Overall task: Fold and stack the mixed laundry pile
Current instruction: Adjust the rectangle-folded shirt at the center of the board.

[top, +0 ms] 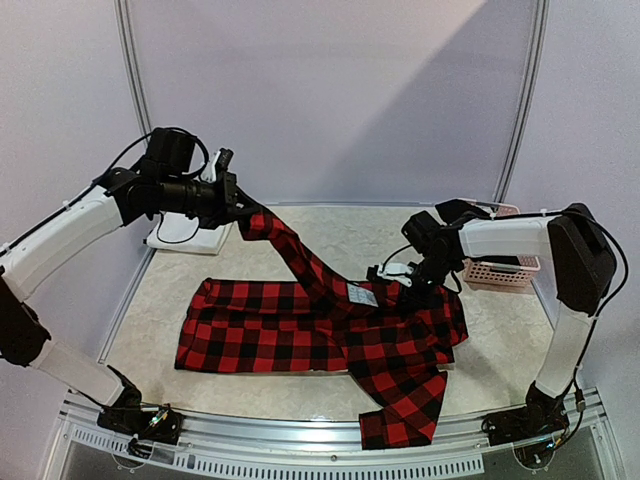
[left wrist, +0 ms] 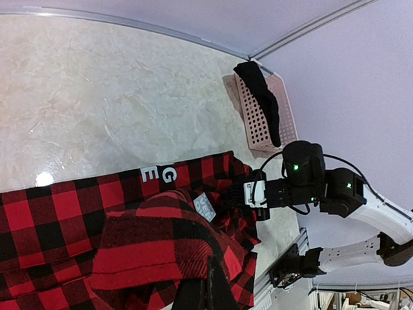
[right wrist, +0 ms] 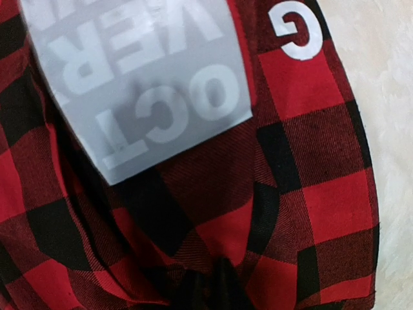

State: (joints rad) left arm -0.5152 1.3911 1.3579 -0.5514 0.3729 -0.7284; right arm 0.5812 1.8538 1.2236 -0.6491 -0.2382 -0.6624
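"G" — flannel shirt [right wrist: 310, 194]; "OCT" — label [right wrist: 142, 84].

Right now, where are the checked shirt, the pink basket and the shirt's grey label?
Checked shirt [top: 260, 325]: top view, on its flat body.
Pink basket [left wrist: 253, 119]: left wrist view, on its perforated side wall.
Grey label [right wrist: 142, 77]: right wrist view, on its printed middle.

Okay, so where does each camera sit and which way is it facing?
Top external: above, behind the bases, looking down on the table; both arms show.
Left wrist: raised, facing across the checked shirt toward the right arm; own fingers at bottom edge.
Right wrist: close over the shirt, facing down; own fingertips barely show.
Both wrist views share the grey label.
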